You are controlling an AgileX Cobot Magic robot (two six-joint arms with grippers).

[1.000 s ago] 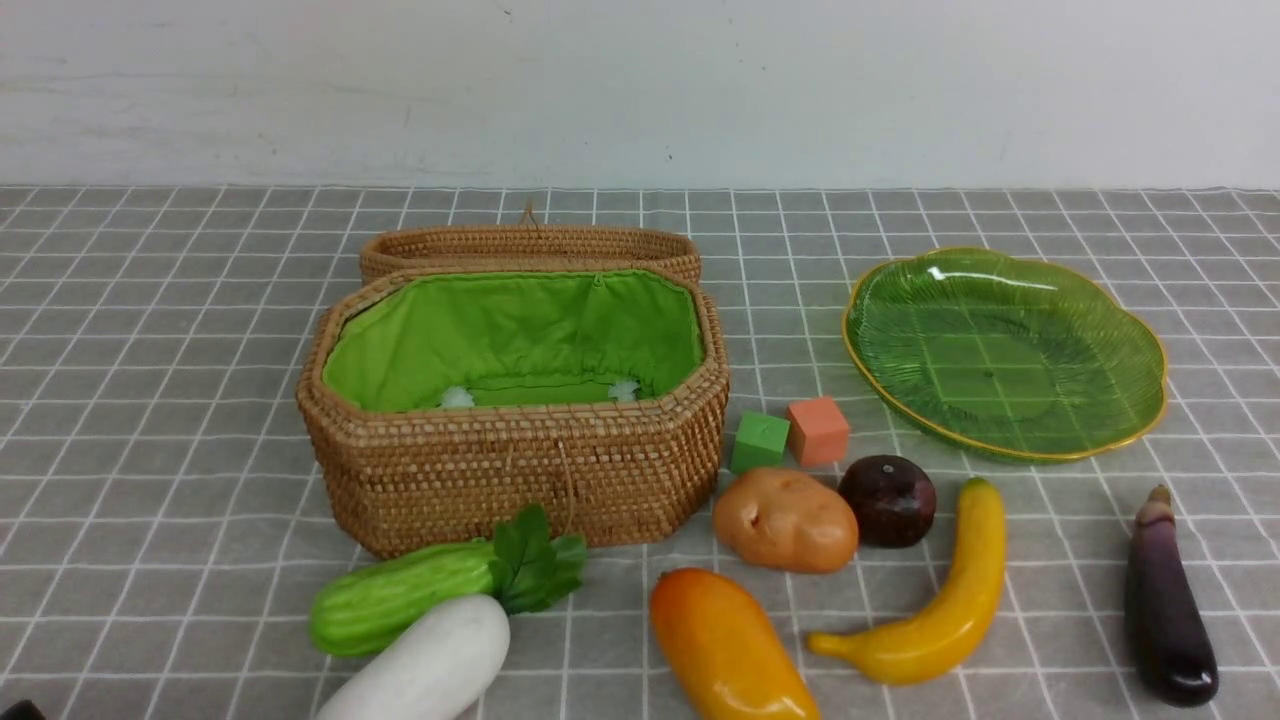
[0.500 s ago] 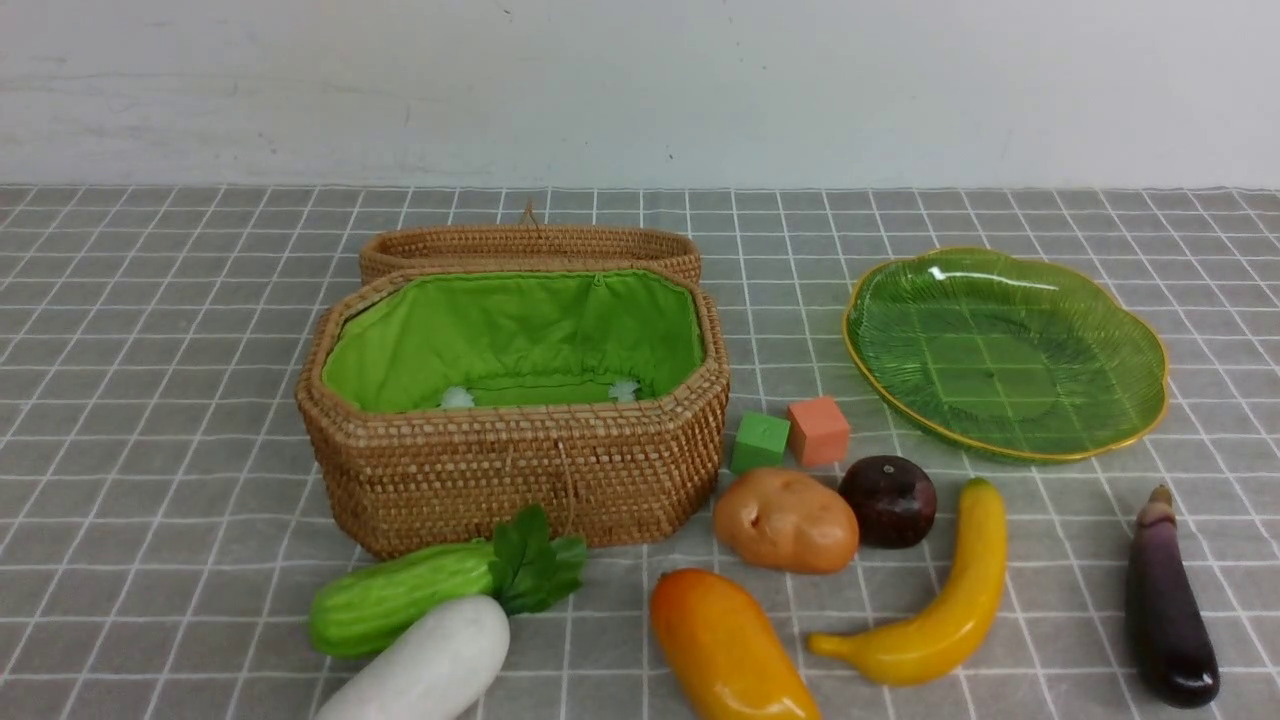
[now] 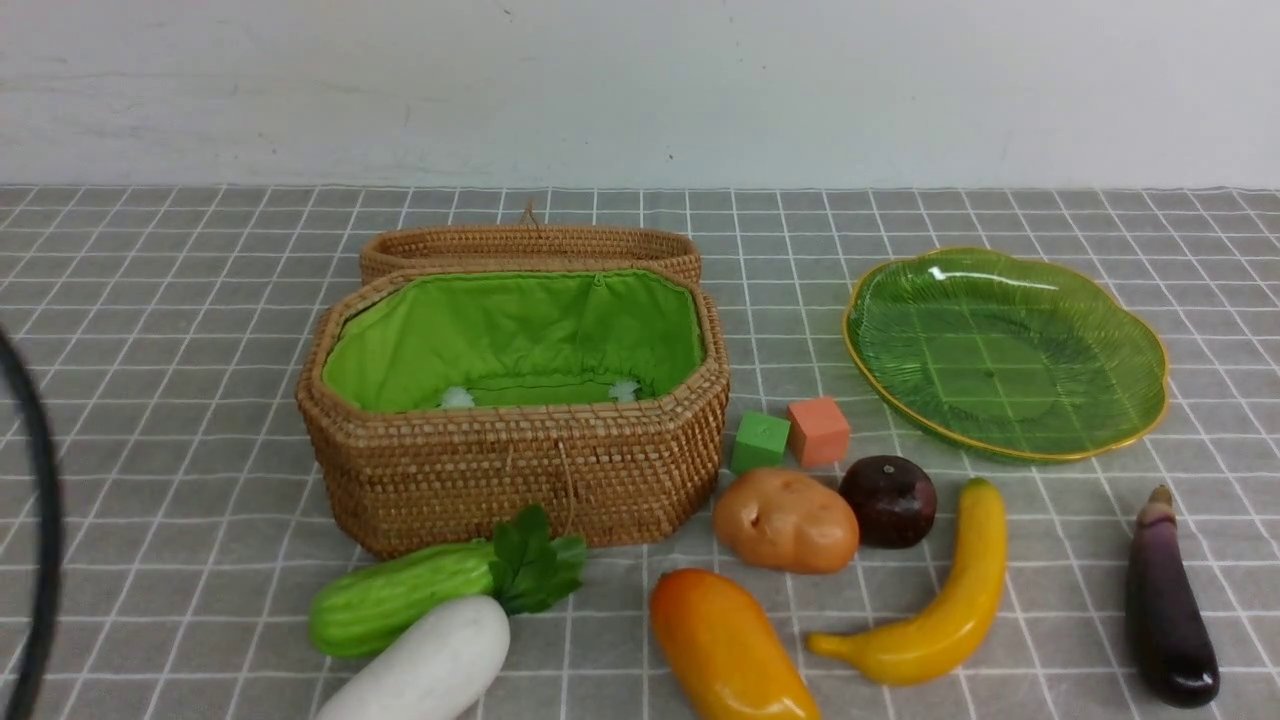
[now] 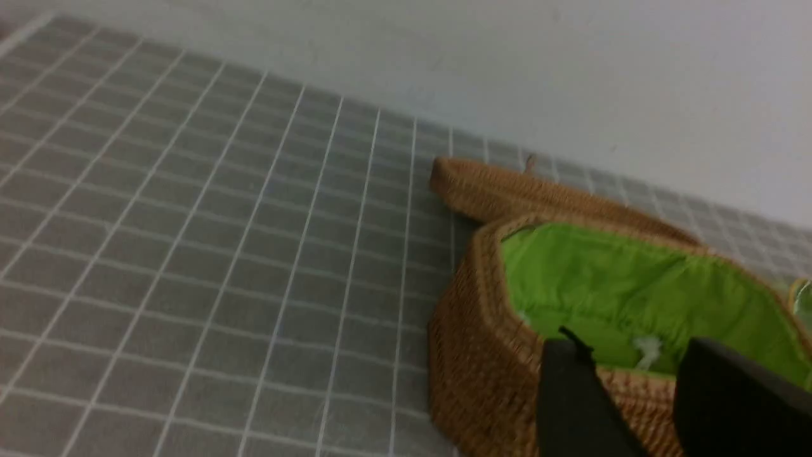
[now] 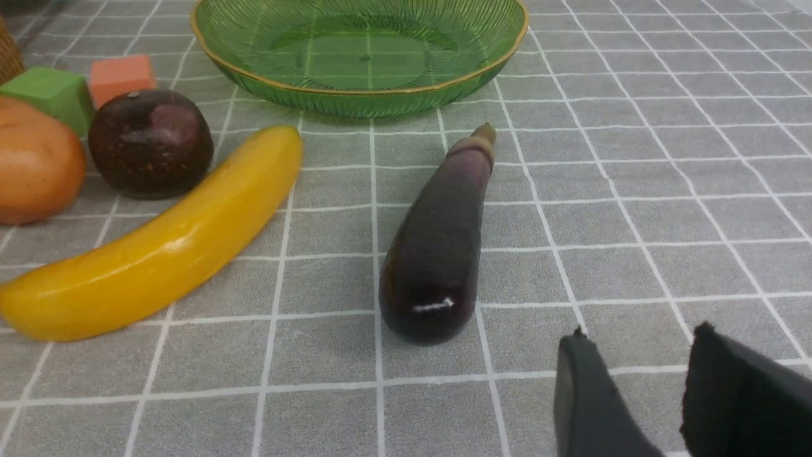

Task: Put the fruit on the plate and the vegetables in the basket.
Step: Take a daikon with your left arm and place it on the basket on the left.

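The open woven basket (image 3: 520,470) with green lining stands at centre-left, empty, and the green glass plate (image 3: 1005,350) at right is bare. On the cloth in front lie the cucumber (image 3: 400,595), white radish (image 3: 430,665), potato (image 3: 785,520), mango (image 3: 725,650), maroon fruit (image 3: 888,500), banana (image 3: 945,600) and eggplant (image 3: 1165,600). My left gripper (image 4: 634,355) is open and empty, hovering near the basket (image 4: 495,374). My right gripper (image 5: 641,343) is open and empty, just short of the eggplant (image 5: 441,241), with the banana (image 5: 171,247) beside it. Neither gripper shows in the front view.
A green cube (image 3: 760,440) and an orange cube (image 3: 818,430) sit between basket and plate. The basket's lid (image 3: 530,245) lies behind it. A black cable (image 3: 40,500) curves along the front view's left edge. A white wall stands at the back.
A black cable has swung into the front view's left edge. The objects on the cloth have not moved.
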